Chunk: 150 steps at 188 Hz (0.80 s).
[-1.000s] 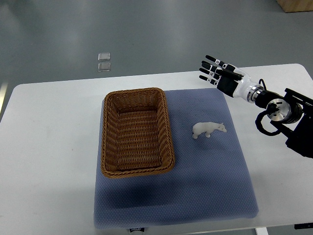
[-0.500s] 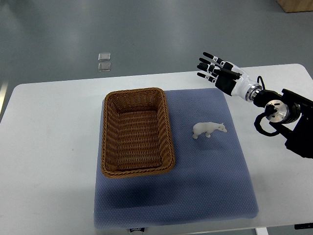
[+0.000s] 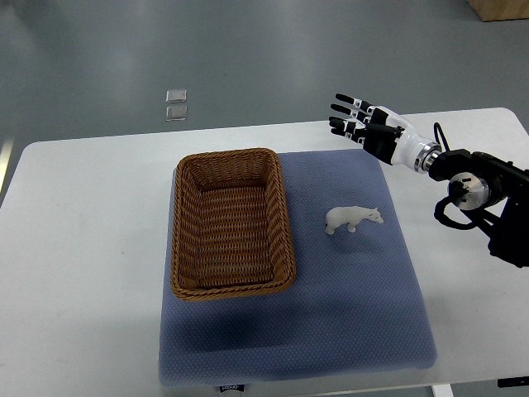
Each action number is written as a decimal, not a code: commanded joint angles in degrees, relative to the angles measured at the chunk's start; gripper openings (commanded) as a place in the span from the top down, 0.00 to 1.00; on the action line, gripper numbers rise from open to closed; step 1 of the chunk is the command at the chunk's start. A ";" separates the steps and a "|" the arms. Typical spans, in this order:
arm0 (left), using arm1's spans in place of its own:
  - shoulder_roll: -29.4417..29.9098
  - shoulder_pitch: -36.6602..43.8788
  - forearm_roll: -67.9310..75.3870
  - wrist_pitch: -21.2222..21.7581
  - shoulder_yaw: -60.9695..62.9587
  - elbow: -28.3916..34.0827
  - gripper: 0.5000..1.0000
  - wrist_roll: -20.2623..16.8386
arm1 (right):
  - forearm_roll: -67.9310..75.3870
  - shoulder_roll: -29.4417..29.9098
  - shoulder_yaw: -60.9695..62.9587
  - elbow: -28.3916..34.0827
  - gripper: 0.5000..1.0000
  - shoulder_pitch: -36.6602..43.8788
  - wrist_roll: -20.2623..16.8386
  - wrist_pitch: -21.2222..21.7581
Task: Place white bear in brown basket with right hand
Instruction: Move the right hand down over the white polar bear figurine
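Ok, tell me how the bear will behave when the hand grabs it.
The bear looks like a small rigid figurine, so probably stiff and light. It stands on thin legs on the soft mat, so a nudge may tip it. Its smooth surface could slip.

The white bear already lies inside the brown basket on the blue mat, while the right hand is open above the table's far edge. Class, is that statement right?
Not quite. The top view shows the white bear on the blue mat, to the right of the brown basket, which holds nothing. The rest stands: the right hand is open above the table's far edge.
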 commanded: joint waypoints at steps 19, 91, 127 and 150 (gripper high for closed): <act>0.00 0.00 0.01 0.00 0.00 0.00 0.00 -0.08 | -17.68 -0.44 -0.45 2.01 0.14 0.13 0.24 -0.83; 0.00 0.00 0.01 0.00 0.00 0.00 0.00 0.01 | -41.51 -5.71 -0.89 10.80 0.14 2.50 3.58 -0.22; 0.00 0.00 0.01 0.00 0.00 0.00 0.00 0.01 | -56.18 -8.52 -1.06 17.04 0.14 1.97 3.58 -0.31; 0.00 0.00 0.01 0.00 0.00 0.00 0.00 0.01 | -61.37 -10.37 -2.38 19.85 0.14 1.44 3.49 -1.01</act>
